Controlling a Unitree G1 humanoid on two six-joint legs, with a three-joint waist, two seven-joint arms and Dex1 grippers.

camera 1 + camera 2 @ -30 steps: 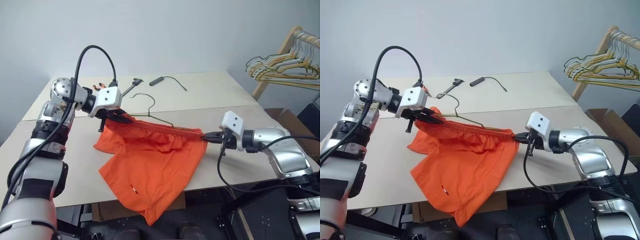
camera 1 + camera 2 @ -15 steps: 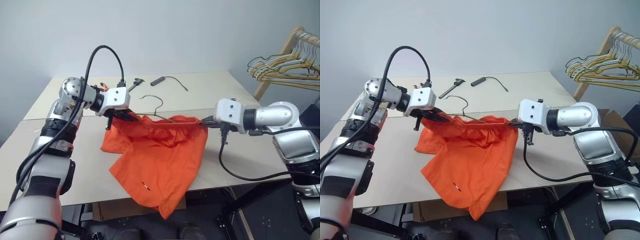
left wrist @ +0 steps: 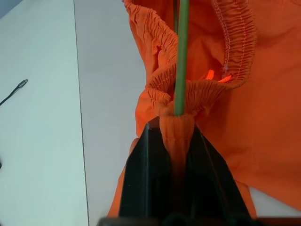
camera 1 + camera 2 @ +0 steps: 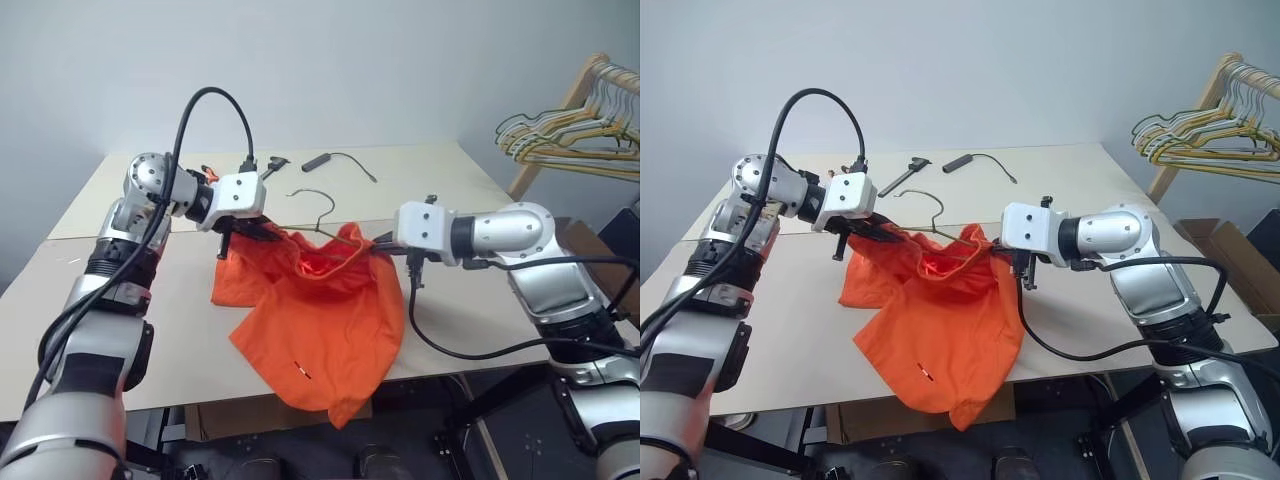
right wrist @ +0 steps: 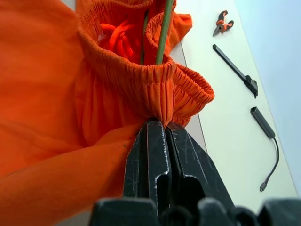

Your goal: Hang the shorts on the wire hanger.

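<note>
The right gripper [image 4: 1015, 258] has swung in toward the left one and risen, so the gathered elastic waistband of the bright orange cloth shorts [image 4: 330, 310], which a second ago was pulled out in a long line between the two arms, now sags into a bunched loop with its mouth gaping open. The left gripper [image 4: 262, 232] has barely shifted. Both sets of black fingers are clenched on the waistband: in the left wrist view the pads [image 3: 146, 179] pinch a fold of the elastic with the thin pale grey-green wire hanger [image 4: 322, 218] running up out of that same fold, and in the right wrist view the cloth is nipped just the same, with the wire passing through the open waist. The shorts hang lifted above the middle of the pale worktop [image 4: 120, 330], their legs trailing down over its near edge, and the hanger's small hook pokes up just behind the waistband, toward the far side. To my eye the garment is being threaded on the wire rather than hung yet; letting the waist go slack looks like a way to settle the elastic over the hanger's shoulders, and the risk is that the loose cloth slides off one end.
</note>
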